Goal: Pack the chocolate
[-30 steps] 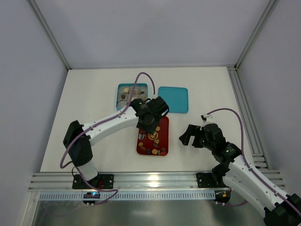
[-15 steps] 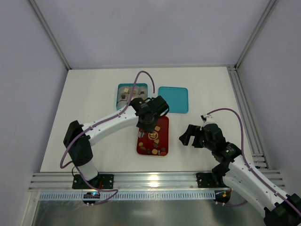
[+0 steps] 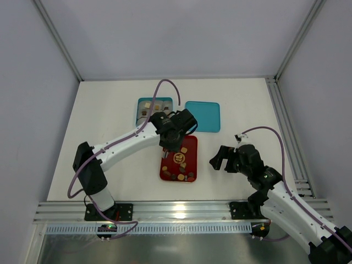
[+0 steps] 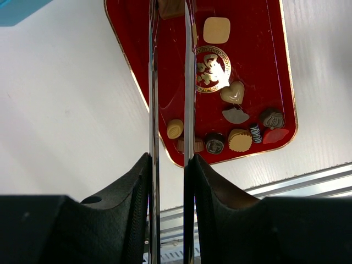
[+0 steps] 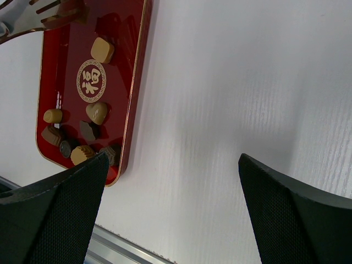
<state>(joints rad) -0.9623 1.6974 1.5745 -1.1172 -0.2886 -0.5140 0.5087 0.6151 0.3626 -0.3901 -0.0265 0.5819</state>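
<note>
**Q:** Reading from the left, where is the chocolate?

**A:** Several pieces sit in the blue box, left of centre in the overhead view. One brown piece is pinched between the thin, nearly closed fingers of the left hand, above the far end of the red tray. The remaining pieces cluster at its near end.

**Q:** Which relation governs the next move?

**A:** Probably this: the box lies up and left of the left hand, just past the tray. The right hand gapes wide, empty, over bare bench well to the right, so the left arm is nearer.
</note>
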